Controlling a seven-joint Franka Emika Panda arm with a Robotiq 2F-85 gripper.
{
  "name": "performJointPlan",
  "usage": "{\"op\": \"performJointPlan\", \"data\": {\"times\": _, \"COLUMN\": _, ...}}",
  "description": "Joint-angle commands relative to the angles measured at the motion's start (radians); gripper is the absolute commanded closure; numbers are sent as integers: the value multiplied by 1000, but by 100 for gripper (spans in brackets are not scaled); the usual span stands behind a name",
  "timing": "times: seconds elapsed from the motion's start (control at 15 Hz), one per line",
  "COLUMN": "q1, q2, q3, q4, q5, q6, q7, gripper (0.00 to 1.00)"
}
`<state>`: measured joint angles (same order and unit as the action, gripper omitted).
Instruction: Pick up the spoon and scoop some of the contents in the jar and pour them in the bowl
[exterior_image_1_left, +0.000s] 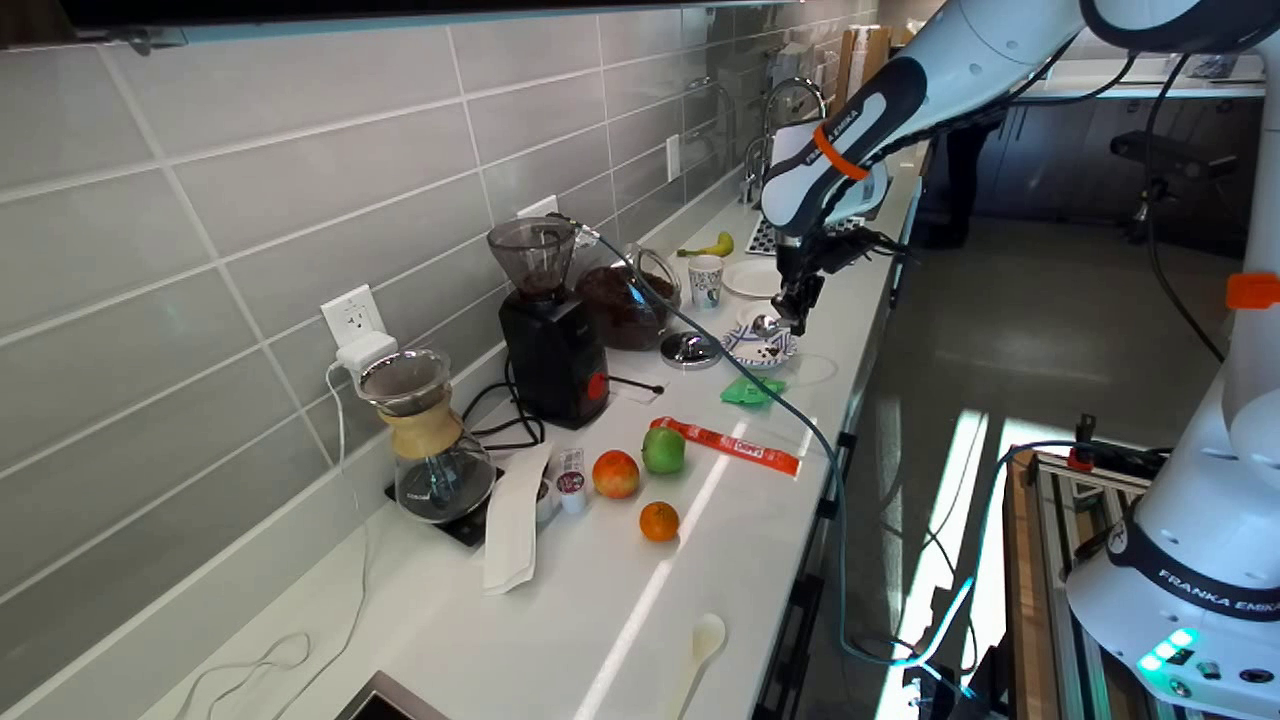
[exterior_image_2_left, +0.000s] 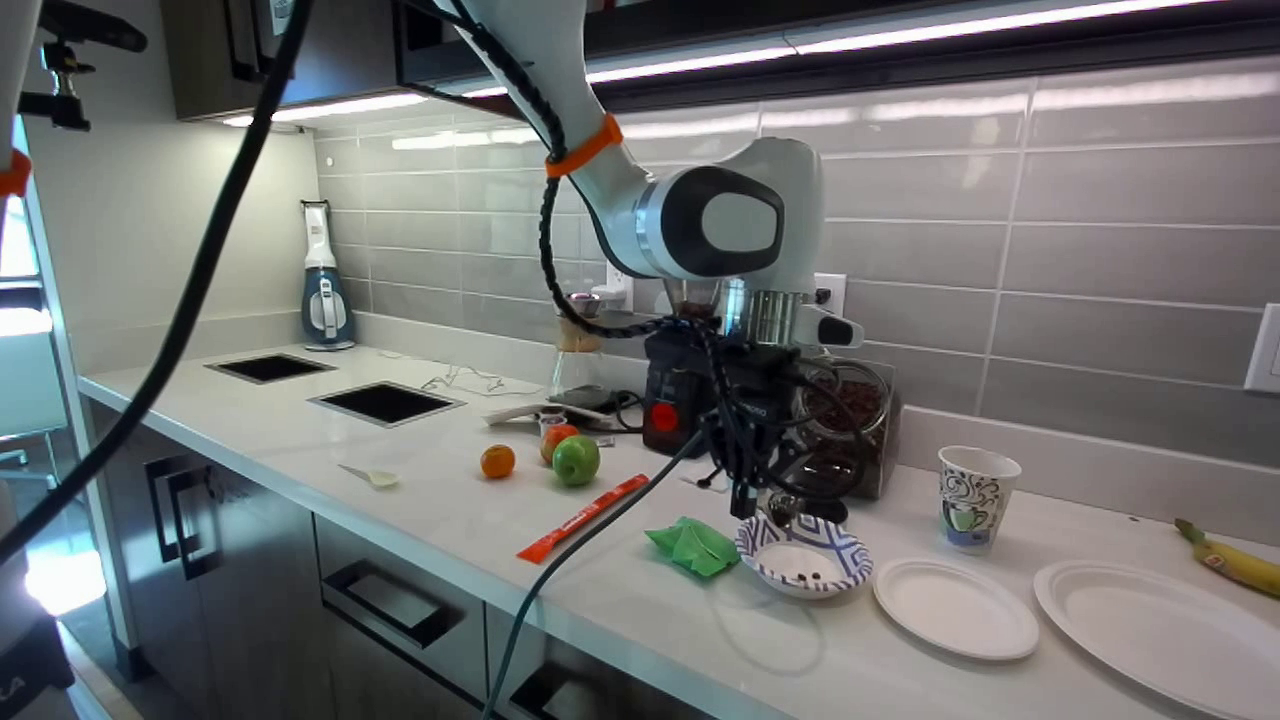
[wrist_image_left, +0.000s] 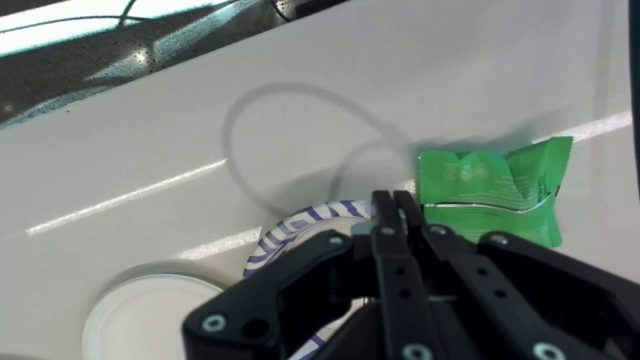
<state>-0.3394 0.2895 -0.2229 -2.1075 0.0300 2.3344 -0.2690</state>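
A white counter (exterior_image_1_left: 585, 620) slants from the lower left to the upper right of an exterior view, and a white robot arm (exterior_image_1_left: 955, 70) reaches over it from the upper right. Left of centre in that frame stands a black grinder (exterior_image_1_left: 555, 355); the glass jar (exterior_image_1_left: 612, 305), with dark brown contents, is just beside it, higher and to the right. A glass carafe (exterior_image_1_left: 440, 478) with a wooden collar stands to the grinder's lower left. A large white plate (exterior_image_2_left: 1150, 630) lies at the lower right of an exterior view, and a smaller plate (exterior_image_2_left: 957, 610) is left of it. The black gripper (wrist_image_left: 393, 200) fills the lower middle of the wrist view. Below it, right of lower centre in an exterior view, the patterned blue-and-white bowl (exterior_image_2_left: 790, 562) sits between the smaller plate and a green packet (exterior_image_2_left: 693, 546). Near the centre of an exterior view are a red-and-yellow apple (exterior_image_1_left: 616, 474), a green apple (exterior_image_1_left: 663, 451) and, below them, an orange (exterior_image_1_left: 659, 521). The gripper is clenched on a metal spoon (exterior_image_1_left: 766, 326), its head over the bowl in both exterior views; whether they touch cannot be told. A few dark bits (exterior_image_2_left: 810, 578) lie in the bowl.
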Motion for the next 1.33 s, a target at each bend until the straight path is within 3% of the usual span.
{"op": "performJointPlan", "data": {"times": 0.0, "q1": -28, "q2": -23, "q3": 20, "q4": -28, "q5": 92, "q6": 27, "q7": -73, "gripper": 99}}
{"op": "performJointPlan", "data": {"times": 0.33, "q1": -46, "q2": -25, "q3": 30, "q4": -27, "q5": 198, "q6": 30, "q7": -126, "gripper": 99}}
{"op": "performJointPlan", "data": {"times": 1.27, "q1": -85, "q2": -24, "q3": 25, "q4": -23, "q5": 365, "q6": 17, "q7": -183, "gripper": 99}}
